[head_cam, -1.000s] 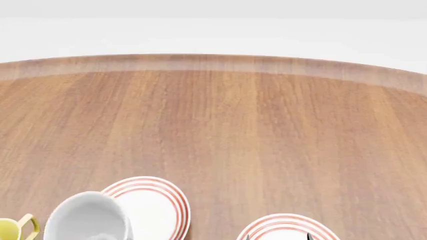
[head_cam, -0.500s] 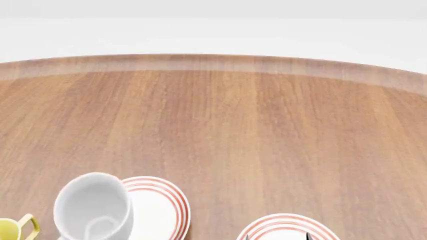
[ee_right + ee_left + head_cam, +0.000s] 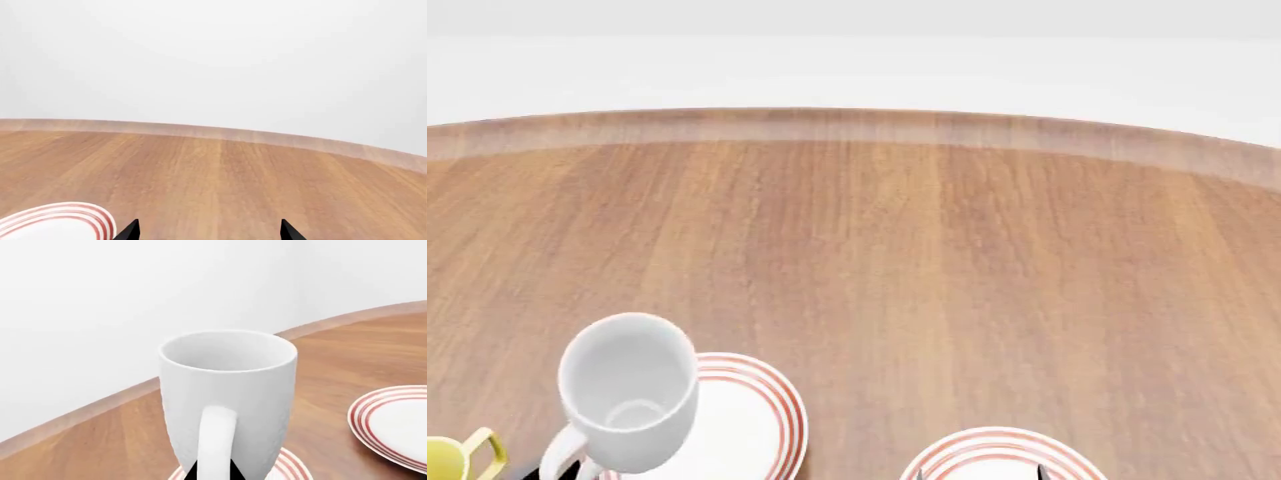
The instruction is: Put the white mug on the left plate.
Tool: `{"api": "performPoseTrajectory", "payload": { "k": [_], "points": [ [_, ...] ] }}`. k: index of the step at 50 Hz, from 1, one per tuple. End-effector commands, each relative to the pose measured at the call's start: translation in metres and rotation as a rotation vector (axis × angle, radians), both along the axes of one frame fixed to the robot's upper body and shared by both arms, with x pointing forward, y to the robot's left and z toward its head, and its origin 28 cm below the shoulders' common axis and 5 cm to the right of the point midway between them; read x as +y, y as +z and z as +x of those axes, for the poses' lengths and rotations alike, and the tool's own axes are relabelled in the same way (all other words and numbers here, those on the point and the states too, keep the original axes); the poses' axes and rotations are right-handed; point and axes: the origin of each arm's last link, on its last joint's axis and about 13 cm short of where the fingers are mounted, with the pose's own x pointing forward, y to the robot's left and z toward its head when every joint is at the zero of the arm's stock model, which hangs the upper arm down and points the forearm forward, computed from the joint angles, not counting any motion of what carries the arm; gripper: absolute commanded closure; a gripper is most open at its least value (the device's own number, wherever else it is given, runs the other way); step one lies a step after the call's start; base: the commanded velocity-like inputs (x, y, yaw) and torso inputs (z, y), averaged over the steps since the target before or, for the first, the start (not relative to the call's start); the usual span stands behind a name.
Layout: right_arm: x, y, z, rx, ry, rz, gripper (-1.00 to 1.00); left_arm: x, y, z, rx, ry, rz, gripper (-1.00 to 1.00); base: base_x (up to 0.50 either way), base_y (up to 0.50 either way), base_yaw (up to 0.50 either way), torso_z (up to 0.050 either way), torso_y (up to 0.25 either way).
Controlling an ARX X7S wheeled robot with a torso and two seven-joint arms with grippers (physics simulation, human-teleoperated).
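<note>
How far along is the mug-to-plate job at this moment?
Done: the white mug is picked up, upright, on its way to the left plate. In hand: the left claw grips it by the handle. Left: bring it over the plate, lower it and let go. The right claw is open, holding nothing.

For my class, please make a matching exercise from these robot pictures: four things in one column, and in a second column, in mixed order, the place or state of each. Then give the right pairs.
Things
1. white mug
2. left plate
3. right plate
4. yellow-handled mug

Places or states
A. at the bottom left corner of the head view, mostly cut off
B. upright, handle facing the left wrist camera
C. partly covered by the white mug in the head view
D. at the bottom edge of the head view, nothing standing on its visible part

Pairs: 1-B, 2-C, 3-D, 4-A
</note>
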Motion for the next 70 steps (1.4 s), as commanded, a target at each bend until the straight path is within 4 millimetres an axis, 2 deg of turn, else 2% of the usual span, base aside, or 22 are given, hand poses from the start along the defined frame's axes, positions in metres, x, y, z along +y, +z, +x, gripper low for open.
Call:
{"api": "performPoseTrajectory", "payload": {
  "k": [1, 4, 5, 6, 7, 8, 9, 10, 16, 23, 25, 26, 29, 32, 33, 34, 37, 39, 41, 42, 45, 70],
  "points": [
    [0.000, 0.000, 0.000, 0.001, 0.000, 0.000, -1.00, 0.001, 0.001, 0.016, 0.015, 0.012, -0.010, 1.00, 0.00, 0.00, 0.00, 0.000, 0.000],
    [0.000, 0.000, 0.001, 0.001, -0.001, 0.000, -1.00, 0.000, -0.002, 0.022, 0.028, 0.012, -0.012, 1.00, 0.00, 0.00, 0.00, 0.000, 0.000],
    [0.000, 0.000, 0.000, 0.002, 0.000, 0.000, -1.00, -0.001, 0.007, 0.025, 0.033, 0.012, -0.019, 1.00, 0.00, 0.00, 0.00, 0.000, 0.000],
    [-0.001, 0.000, 0.000, 0.001, -0.002, 0.001, -1.00, -0.001, -0.001, 0.027, 0.033, 0.009, -0.032, 1.00, 0.00, 0.00, 0.00, 0.000, 0.000],
    [-0.001, 0.000, 0.000, 0.000, -0.002, 0.002, -1.00, -0.001, 0.010, 0.029, 0.034, 0.002, -0.053, 1.00, 0.00, 0.00, 0.00, 0.000, 0.000],
    [-0.001, 0.000, 0.000, 0.001, -0.003, 0.001, -1.00, -0.002, 0.002, 0.030, 0.041, -0.008, -0.079, 1.00, 0.00, 0.00, 0.00, 0.000, 0.000],
    [-0.001, 0.000, 0.000, 0.001, -0.002, 0.002, -1.00, -0.002, 0.013, 0.032, 0.048, -0.013, -0.103, 1.00, 0.00, 0.00, 0.00, 0.000, 0.000],
    [-0.001, 0.000, 0.000, 0.001, -0.002, 0.001, -1.00, -0.003, 0.013, 0.033, 0.048, -0.011, -0.098, 1.00, 0.00, 0.00, 0.00, 0.000, 0.000],
    [0.000, -0.001, 0.000, 0.003, 0.000, 0.001, -1.00, -0.009, 0.003, 0.042, 0.065, -0.040, -0.153, 1.00, 0.00, 0.00, 0.00, 0.000, 0.000],
    [-0.001, -0.001, 0.001, 0.005, 0.001, -0.002, -1.00, -0.014, -0.002, 0.043, 0.077, -0.073, -0.222, 1.00, 0.00, 0.00, 0.00, 0.000, 0.000],
    [-0.001, 0.000, 0.000, 0.004, -0.001, -0.001, -1.00, -0.016, -0.008, 0.044, 0.081, -0.077, -0.225, 1.00, 0.00, 0.00, 0.00, 0.000, 0.000],
    [-0.001, 0.000, 0.000, 0.002, -0.002, 0.000, -1.00, -0.019, -0.024, 0.045, 0.078, -0.086, -0.231, 1.00, 0.00, 0.00, 0.00, 0.000, 0.000],
    [-0.001, 0.000, -0.001, 0.002, -0.003, -0.001, -1.00, -0.017, -0.013, 0.045, 0.094, -0.084, -0.235, 1.00, 0.00, 0.00, 0.00, 0.000, 0.000],
    [-0.001, 0.000, 0.000, 0.002, -0.001, -0.001, -1.00, -0.018, -0.016, 0.046, 0.100, -0.085, -0.240, 1.00, 0.00, 0.00, 0.00, 0.000, 0.003],
    [-0.001, 0.000, 0.000, 0.003, -0.001, -0.002, -1.00, -0.019, -0.027, 0.046, 0.102, -0.086, -0.241, 1.00, 0.00, 0.00, 0.00, 0.000, 0.000],
    [-0.001, 0.000, 0.000, 0.002, -0.001, -0.002, -1.00, -0.019, -0.018, 0.048, 0.104, -0.086, -0.246, 1.00, 0.00, 0.00, 0.00, 0.000, 0.000],
    [-0.001, 0.000, 0.000, 0.002, -0.002, -0.002, -1.00, -0.021, -0.018, 0.048, 0.106, -0.086, -0.252, 1.00, 0.00, 0.00, 0.00, 0.000, 0.000],
    [-0.001, 0.001, -0.001, 0.000, -0.003, -0.002, -1.00, -0.021, -0.032, 0.049, 0.107, -0.083, -0.268, 1.00, 0.00, 0.00, 0.00, 0.000, 0.000],
    [-0.001, 0.001, -0.001, 0.000, -0.003, -0.001, -1.00, -0.019, -0.027, 0.052, 0.111, -0.072, -0.273, 1.00, 0.00, 0.00, 0.00, 0.000, 0.000],
    [-0.001, 0.000, -0.001, -0.001, -0.003, -0.001, -1.00, -0.020, -0.036, 0.052, 0.112, -0.067, -0.271, 1.00, 0.00, 0.00, 0.00, 0.000, 0.000],
    [-0.001, 0.000, -0.001, 0.000, -0.003, -0.001, -1.00, -0.021, -0.031, 0.054, 0.123, -0.053, -0.290, 1.00, 0.00, 0.00, 0.00, 0.000, 0.000],
    [-0.001, 0.001, -0.002, -0.002, -0.005, 0.000, -1.00, -0.027, -0.046, 0.065, 0.149, -0.020, -0.330, 1.00, 0.00, 0.00, 0.00, 0.000, 0.000]
  ]
}}
